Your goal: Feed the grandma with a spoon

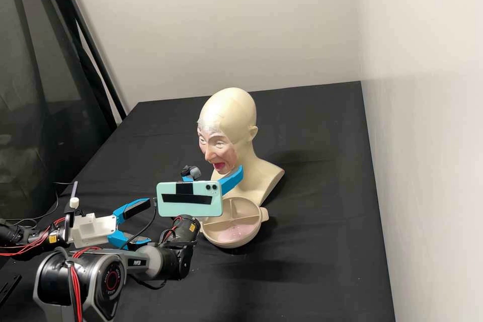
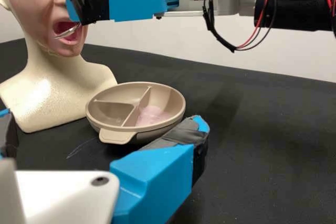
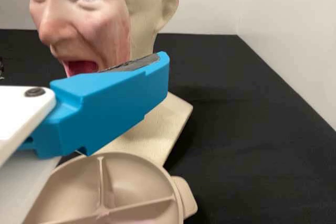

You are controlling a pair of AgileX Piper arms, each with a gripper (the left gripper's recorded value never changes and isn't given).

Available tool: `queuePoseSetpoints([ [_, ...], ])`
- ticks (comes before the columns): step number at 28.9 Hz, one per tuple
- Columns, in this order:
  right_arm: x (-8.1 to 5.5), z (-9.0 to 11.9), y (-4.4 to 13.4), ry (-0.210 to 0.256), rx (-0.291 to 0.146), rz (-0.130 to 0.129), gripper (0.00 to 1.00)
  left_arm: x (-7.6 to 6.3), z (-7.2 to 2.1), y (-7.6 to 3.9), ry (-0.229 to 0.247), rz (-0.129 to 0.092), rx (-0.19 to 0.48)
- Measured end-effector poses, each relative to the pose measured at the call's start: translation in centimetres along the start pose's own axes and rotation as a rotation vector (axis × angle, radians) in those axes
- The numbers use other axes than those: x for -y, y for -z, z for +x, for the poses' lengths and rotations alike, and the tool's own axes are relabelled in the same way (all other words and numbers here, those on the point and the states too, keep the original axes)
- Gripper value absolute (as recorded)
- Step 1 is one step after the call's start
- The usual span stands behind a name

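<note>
I see soft, even room light: the mannequin head (image 1: pixel 229 126) casts a faint shadow rightward on the matte black desk (image 1: pixel 327 261).

Spoon (image 2: pixel 69 31) glossy metal — bowl (image 2: pixel 113 111) matt plastic — bench (image 1: pixel 312 161) matt cloth

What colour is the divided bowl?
Beige; the bowl shows best in the left wrist view.

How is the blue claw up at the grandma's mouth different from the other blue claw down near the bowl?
The right gripper is up at the grandma head's open mouth; the left gripper sits low over the bench, short of the divided bowl. The right gripper is open beside a spoon whose tip is at the mouth; the left gripper is open and empty. Both are blue and white.
</note>
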Motion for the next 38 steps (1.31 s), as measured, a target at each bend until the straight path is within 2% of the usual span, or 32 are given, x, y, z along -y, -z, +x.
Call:
queuePoseSetpoints([
  [4, 0.4, -0.7, -0.8, 0.017, 0.032, -0.001, 1.00, 0.0, 0.00, 0.0, 0.002, 0.000, -0.001],
  [5, 0.4, -0.9, -1.1, 0.019, 0.041, -0.001, 0.00, 0.0, 0.00, 0.0, 0.002, 0.000, -0.001],
  [9, 0.1, -1.9, -1.8, 0.008, 0.063, -0.001, 0.00, 0.0, 0.00, 0.0, 0.002, 0.000, -0.001],
  [13, -0.4, -2.6, -2.2, -0.027, 0.056, 0.021, 0.00, 0.0, 0.00, 0.0, 0.002, 0.000, -0.001],
  [17, -0.6, -3.1, -2.7, -0.044, 0.055, 0.026, 0.00, 0.0, 0.00, 0.0, 0.002, 0.000, -0.001],
  [29, -0.1, -4.2, -3.5, -0.033, 0.058, 0.017, 0.00, 0.1, 0.00, -0.3, 0.005, 0.002, 0.009],
  [38, 0.8, -4.3, -4.4, 0.002, 0.093, 0.019, 0.00, 0.1, 0.00, -0.4, 0.006, 0.003, 0.013],
])
